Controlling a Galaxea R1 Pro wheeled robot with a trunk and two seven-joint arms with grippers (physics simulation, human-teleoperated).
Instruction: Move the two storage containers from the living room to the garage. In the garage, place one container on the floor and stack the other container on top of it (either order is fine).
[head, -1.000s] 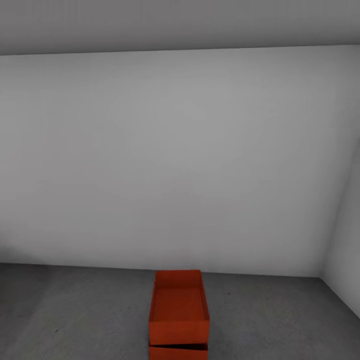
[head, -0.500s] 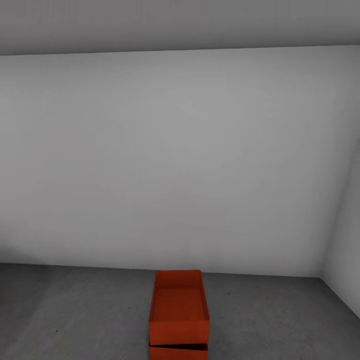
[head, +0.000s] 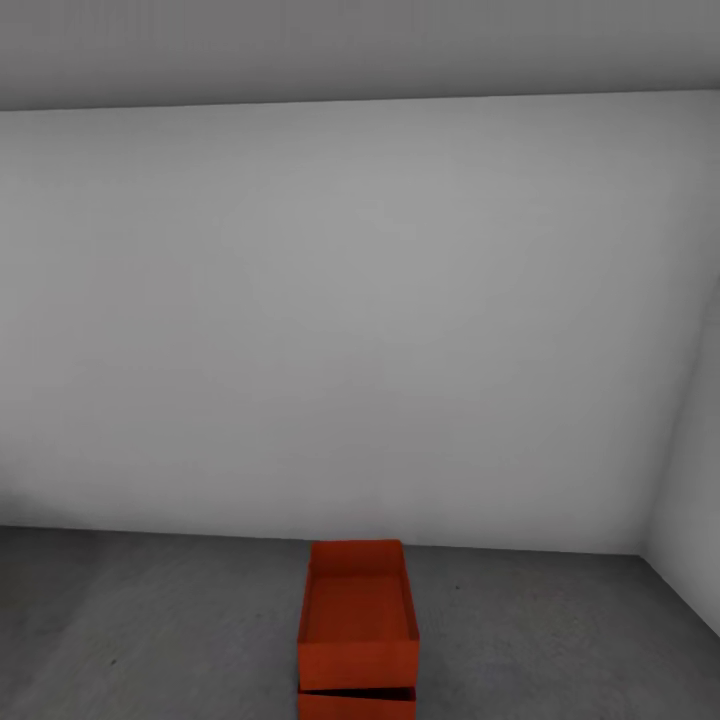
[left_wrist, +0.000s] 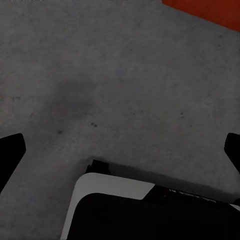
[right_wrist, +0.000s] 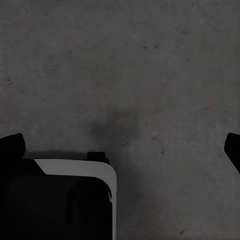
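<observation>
Garage: dark grey concrete floor (head: 150, 620), pale grey walls.
Stack: upper orange-red rectangular container (head: 358, 610) atop the lower one (head: 356, 703), 6 o'clock.
Left gripper (left_wrist: 120, 150): spread wide, empty.
Right gripper (right_wrist: 120, 145): spread wide, empty.
Progress: apparently complete.

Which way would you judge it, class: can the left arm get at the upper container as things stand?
Probably yes: the left tool is open over bare floor, with an orange-red container nearby and nothing between.

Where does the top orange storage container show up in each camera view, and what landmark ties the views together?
Head view: the top container sits at bottom centre, stacked on the lower container, near the pale wall.
Left wrist view: an orange-red corner at the picture's upper right; which container, I cannot tell.
Right wrist view: grey floor, open fingers.
Shared landmark: the grey concrete floor.
</observation>
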